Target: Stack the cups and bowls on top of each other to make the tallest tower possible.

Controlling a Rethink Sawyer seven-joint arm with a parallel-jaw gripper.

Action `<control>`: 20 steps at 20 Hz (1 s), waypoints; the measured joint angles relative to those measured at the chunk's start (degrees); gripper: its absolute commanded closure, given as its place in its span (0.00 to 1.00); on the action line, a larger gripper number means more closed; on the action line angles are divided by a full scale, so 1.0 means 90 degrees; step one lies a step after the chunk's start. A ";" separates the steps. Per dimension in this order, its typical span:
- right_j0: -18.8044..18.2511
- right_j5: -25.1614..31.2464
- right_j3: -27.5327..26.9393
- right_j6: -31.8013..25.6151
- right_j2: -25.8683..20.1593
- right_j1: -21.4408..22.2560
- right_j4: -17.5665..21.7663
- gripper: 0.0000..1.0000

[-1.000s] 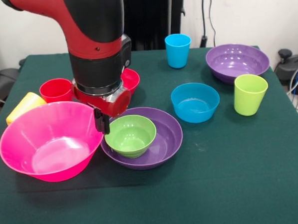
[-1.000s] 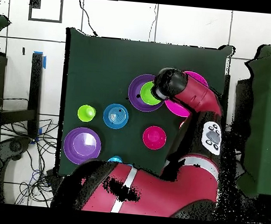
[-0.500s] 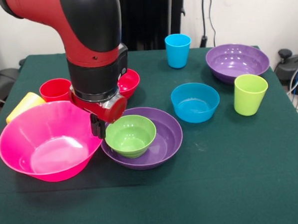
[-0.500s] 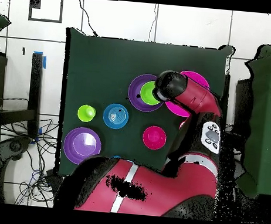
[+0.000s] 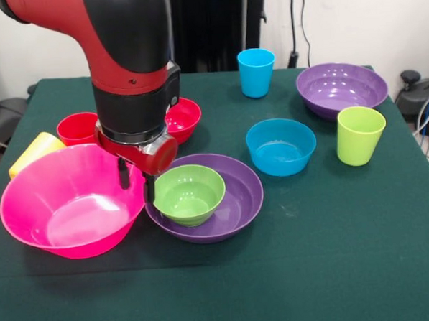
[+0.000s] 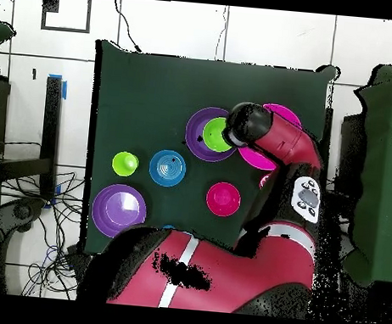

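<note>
My gripper [image 5: 135,180] hangs over the right rim of the large pink bowl [image 5: 66,211]. It is open, with one finger inside the bowl and the other between it and the small green bowl [image 5: 189,194]. The green bowl sits nested in a shallow purple bowl [image 5: 239,199]. The small red bowl [image 5: 185,117], the red cup [image 5: 76,128] and the yellow cup [image 5: 33,152], which lies on its side, are behind the arm. In the overhead view the arm [image 6: 265,137] hides the gripper beside the green bowl [image 6: 215,134].
The blue bowl [image 5: 281,146], lime green cup [image 5: 360,135], second purple bowl [image 5: 342,88] and blue cup [image 5: 257,72] stand apart on the right half of the green table [image 5: 314,270]. The overhead view shows cables and furniture beyond the table's edges.
The gripper has shifted left from beside the green bowl to over the pink bowl's rim. Two separate fingers now show where only one dark block did. The pink bowl shifted slightly.
</note>
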State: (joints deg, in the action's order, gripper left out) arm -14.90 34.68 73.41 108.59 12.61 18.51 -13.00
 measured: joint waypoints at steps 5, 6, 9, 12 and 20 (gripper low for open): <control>0.0001 0.0000 0.0001 0.0000 0.0043 0.0001 0.0000 0.00; 0.0001 0.0001 0.0001 0.0000 0.0043 0.0000 0.0000 0.00; 0.0000 0.0000 0.0001 0.0000 0.0043 0.0001 0.0000 0.00; -0.0005 0.0001 0.0001 0.0000 0.0043 0.0001 0.0000 0.00; -0.0018 0.0001 0.0001 0.0000 0.0043 0.0108 -0.0001 0.00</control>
State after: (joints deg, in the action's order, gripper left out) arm -15.07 34.69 73.42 108.59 13.00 19.48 -13.01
